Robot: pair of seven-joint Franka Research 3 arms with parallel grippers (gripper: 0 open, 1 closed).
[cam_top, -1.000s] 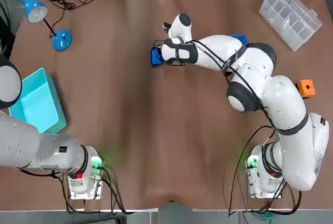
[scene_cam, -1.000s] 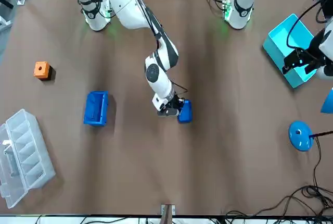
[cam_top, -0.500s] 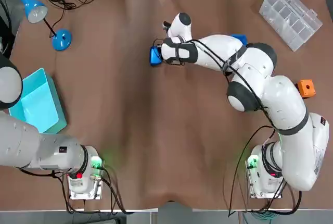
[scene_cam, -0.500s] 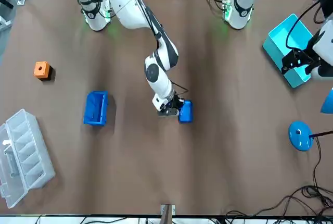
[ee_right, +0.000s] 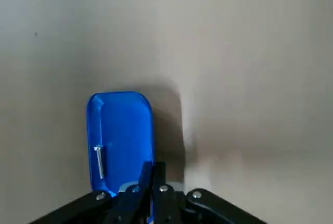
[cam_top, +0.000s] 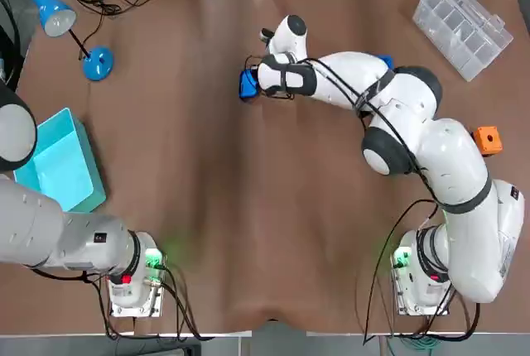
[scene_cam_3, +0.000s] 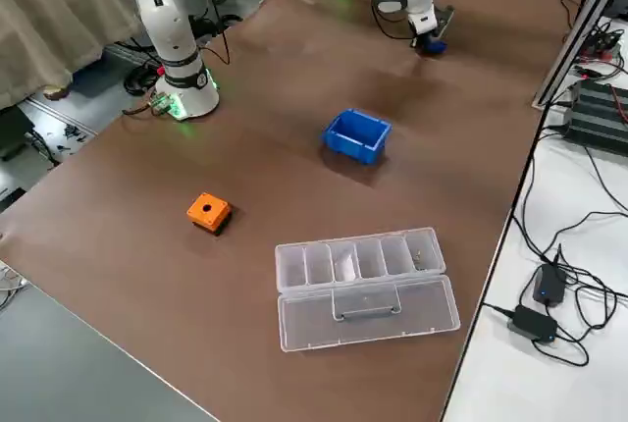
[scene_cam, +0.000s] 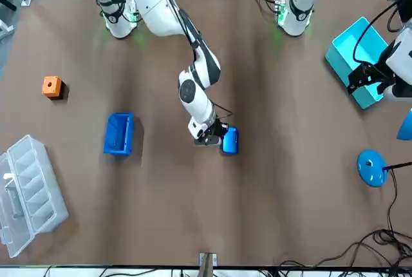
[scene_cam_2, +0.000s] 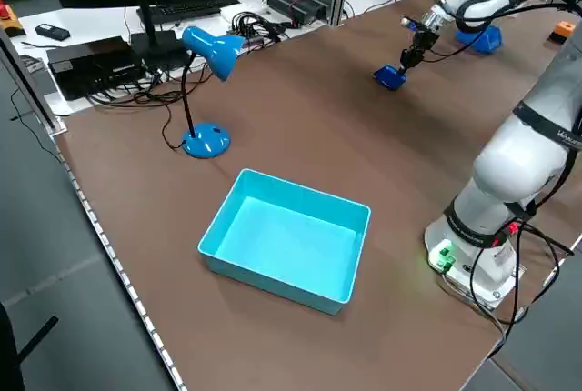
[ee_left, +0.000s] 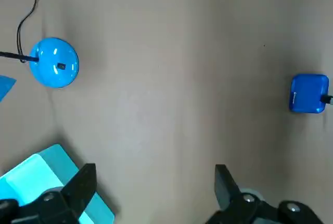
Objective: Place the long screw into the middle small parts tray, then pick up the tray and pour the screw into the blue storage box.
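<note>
**Right jaws clenched on the tray (cam_top: 247,84), with the screw (ee_right: 98,161) inside.**
The tray is at the bench's (cam_top: 207,207) 12 o'clock, well short of the far edge, and is pinched by the rim on its 3 o'clock side. The screw lies along one long wall of the tray. The blue box (scene_cam: 119,133) stands at 3 o'clock from the tray, well apart, and from overhead the right arm partly covers it. The left jaws hang released at the bench's 9 o'clock edge, by the cyan tub (cam_top: 58,161).
</note>
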